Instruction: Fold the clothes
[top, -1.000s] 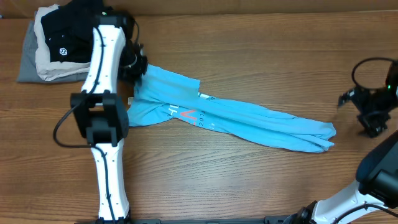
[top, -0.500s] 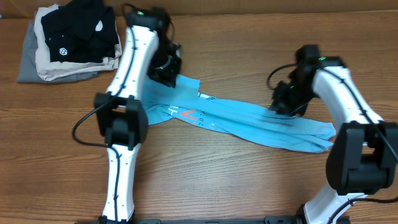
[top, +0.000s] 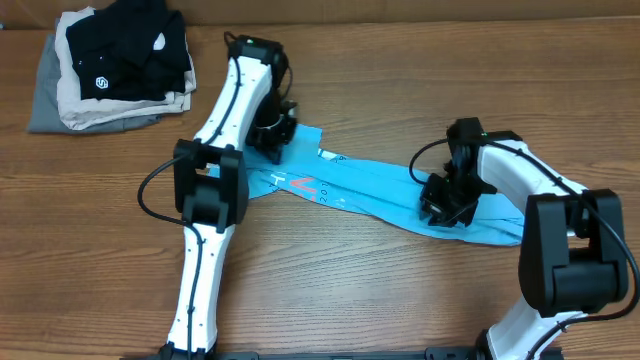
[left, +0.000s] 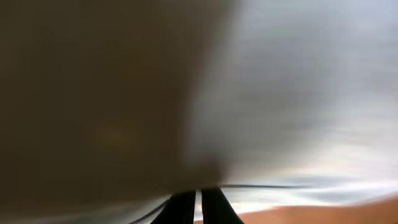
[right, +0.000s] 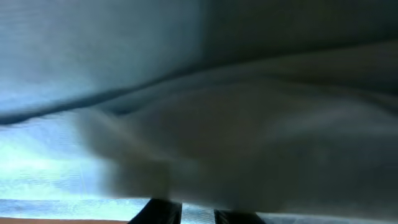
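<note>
A light sky-blue short-sleeved T-shirt (top: 370, 190) of thin fabric is lying across the middle of a brown wooden table (top: 400, 80). It is roped into a long twisted band running from upper left to lower right, with its white and pink-red lettering (top: 305, 185) and white neck tag (top: 328, 154) showing near the left end. The left gripper (top: 270, 135) is being pressed onto the band's upper left end. In the badly blurred left wrist view its dark tips are being held almost together, and a thin layer of cloth appears to be pinched there. The right gripper (top: 448, 203) is being set on the band toward its right end, and in the right wrist view its fingertips (right: 163, 211) are standing slightly apart with pale blue cloth bunched between them, so a thicker fold is judged to be nipped. A stack of folded garments, black (top: 125, 55) over beige (top: 75, 105) and grey (top: 42, 100), is sitting well apart at the far left corner. The step in hand is judged to be the untwisting and spreading of the T-shirt before any fold is made. For this, both ends should be lifted together and drawn apart gently until the band is opened flat, with the pull kept even so the thin fabric is not slipped from either grip.
</note>
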